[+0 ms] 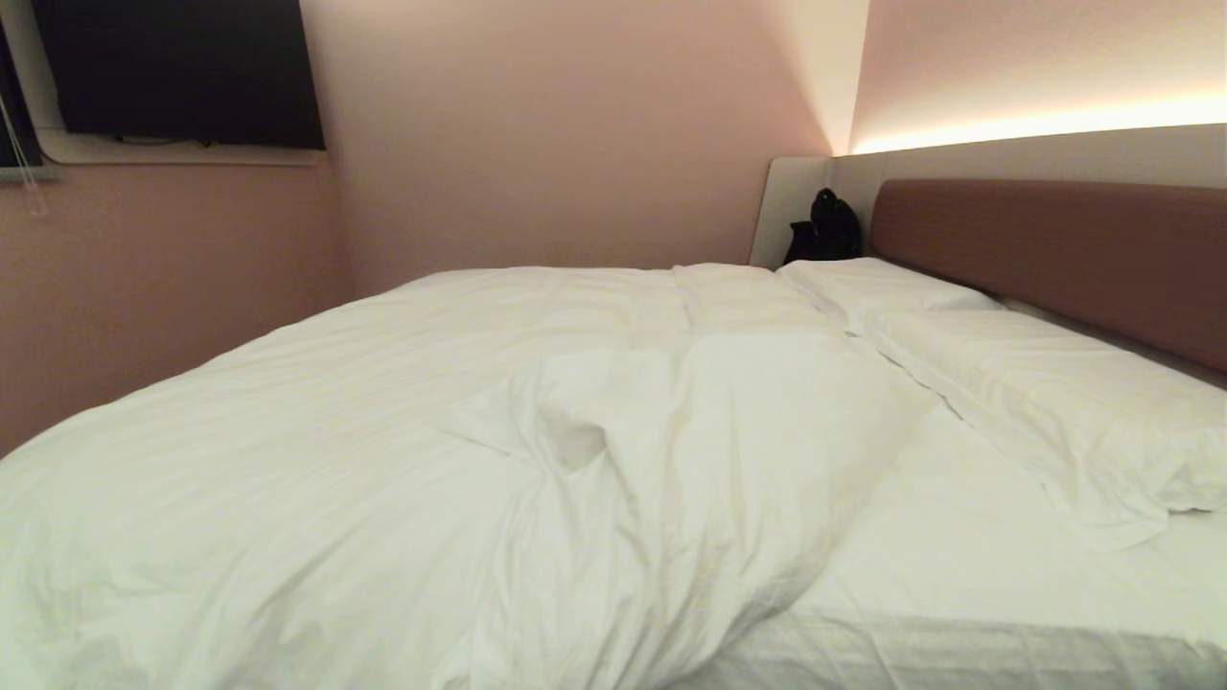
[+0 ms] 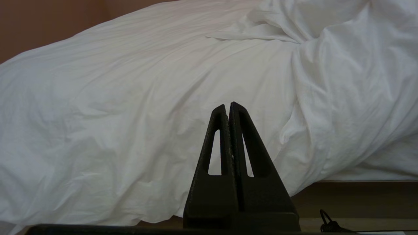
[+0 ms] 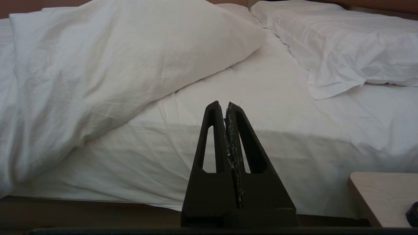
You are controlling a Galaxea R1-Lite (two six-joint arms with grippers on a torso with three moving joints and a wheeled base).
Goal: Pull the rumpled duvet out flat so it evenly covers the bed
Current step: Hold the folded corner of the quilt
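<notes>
The puffy white duvet (image 1: 403, 450) lies bunched over the left and middle of the bed, with a folded-back rumpled edge near the middle (image 1: 709, 460). It leaves the fitted sheet (image 1: 959, 575) bare on the near right, below the pillows. The bed's brownish-red headboard (image 1: 1054, 249) runs along the right. Neither arm shows in the head view. My left gripper (image 2: 227, 105) is shut and empty, low beside the bed, facing the duvet (image 2: 130, 114) that hangs over the side. My right gripper (image 3: 221, 103) is shut and empty, facing the bare mattress side (image 3: 294, 137) with the duvet (image 3: 98, 65) beyond.
Two white pillows (image 1: 1045, 393) lie along the headboard. A black bag (image 1: 824, 230) sits in the far corner. A dark screen (image 1: 182, 72) hangs on the pink wall at left. A pale wooden bedside top (image 3: 385, 195) stands close beside my right gripper.
</notes>
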